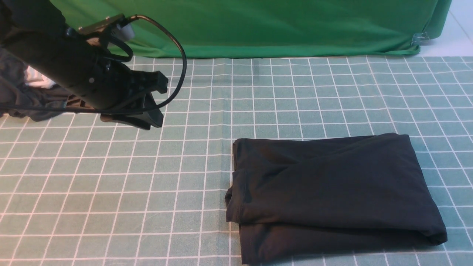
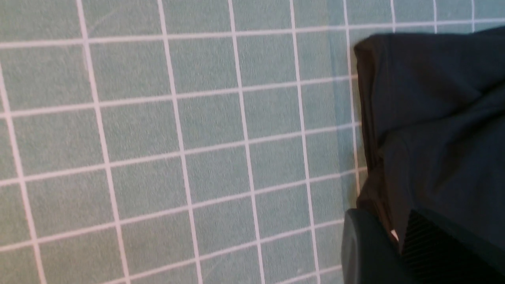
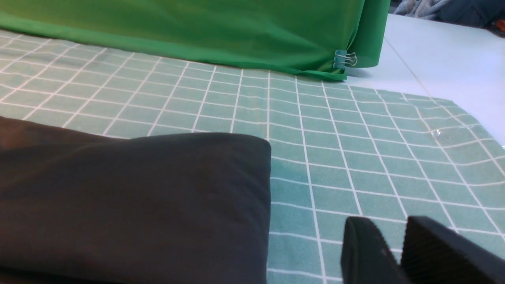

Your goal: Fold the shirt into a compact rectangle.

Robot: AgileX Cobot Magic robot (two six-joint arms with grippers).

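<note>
Left gripper [image 1: 157, 103] fingers: two black fingers with narrow gap between, holding nothing, raised above tablecloth [image 1: 111, 184] at far left, well apart from shirt. Right gripper [image 3: 394, 252] fingers [image 3: 363, 252]: only tips visible in right wrist view, slim gap between them, nothing pinched, raised over tablecloth just beside shirt's right edge. Black shirt [image 1: 329, 192] folded into rough rectangle, lying flat on green checked tablecloth, right of centre, near front edge. Green backdrop [image 1: 258, 26] behind. Dark grey garment [image 1: 22, 99] bunched at far left behind left arm.

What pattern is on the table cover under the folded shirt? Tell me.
The table cover is pale green with a grid of thin white lines, clearest in the front view.
</note>
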